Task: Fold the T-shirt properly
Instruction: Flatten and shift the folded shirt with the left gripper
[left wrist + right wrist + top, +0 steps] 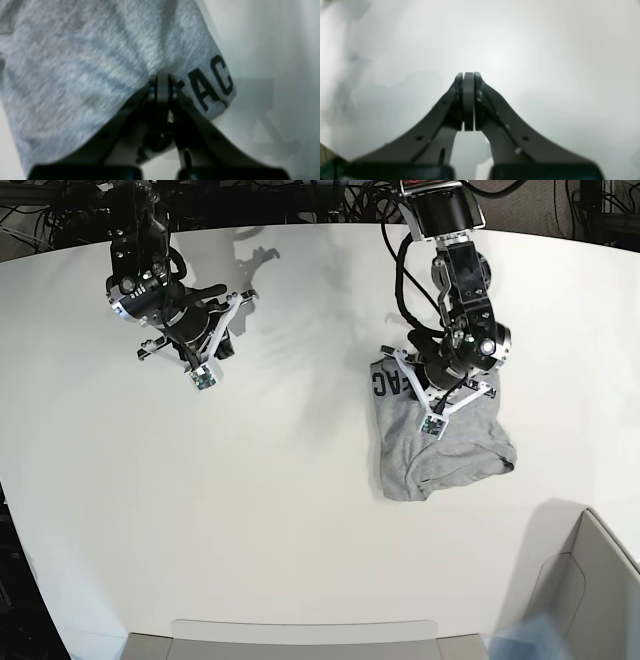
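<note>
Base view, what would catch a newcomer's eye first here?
The grey T-shirt, bunched on the white table right of centre, black letters showing at its upper left edge. The left tool is pinched shut on its cloth. Far off at upper left, the right tool is closed on nothing above bare table.

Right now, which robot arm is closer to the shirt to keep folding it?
The left. Its left gripper is shut on the T-shirt, while the right gripper is shut on nothing, far across the table.
</note>
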You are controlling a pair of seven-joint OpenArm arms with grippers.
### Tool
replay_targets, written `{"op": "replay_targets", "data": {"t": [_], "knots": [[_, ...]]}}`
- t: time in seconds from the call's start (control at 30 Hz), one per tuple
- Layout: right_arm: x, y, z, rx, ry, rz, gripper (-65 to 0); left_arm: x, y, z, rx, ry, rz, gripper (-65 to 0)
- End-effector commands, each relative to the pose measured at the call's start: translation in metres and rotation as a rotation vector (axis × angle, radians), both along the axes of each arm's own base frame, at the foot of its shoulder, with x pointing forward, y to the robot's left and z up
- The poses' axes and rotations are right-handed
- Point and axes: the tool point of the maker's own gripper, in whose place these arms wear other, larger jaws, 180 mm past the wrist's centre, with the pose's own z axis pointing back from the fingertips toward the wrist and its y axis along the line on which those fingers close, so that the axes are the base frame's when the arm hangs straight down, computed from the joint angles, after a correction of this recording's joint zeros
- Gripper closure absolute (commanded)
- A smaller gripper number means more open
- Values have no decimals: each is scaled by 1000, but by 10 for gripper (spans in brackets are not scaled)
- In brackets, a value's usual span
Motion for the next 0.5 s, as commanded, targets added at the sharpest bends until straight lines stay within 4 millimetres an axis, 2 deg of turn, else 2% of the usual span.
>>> {"op": "replay_targets", "data": {"t": [0.0, 0.13, 0.2, 0.37, 0.47], "knots": [[8, 1, 10, 7, -46, 12, 0, 9, 0, 2, -9, -22, -7, 0], [6, 1, 9, 6, -40, 12, 0, -3, 35, -18, 66, 44, -9, 0], [6, 1, 9, 6, -41, 14, 0, -15, 65, -27, 127, 79, 1, 0], [8, 3, 10, 10, -45, 15, 0, -32, 124, -27, 224, 110, 59, 0], [8, 5, 11, 17, -47, 19, 0, -37, 143, -24, 242, 112, 97, 0]]}}
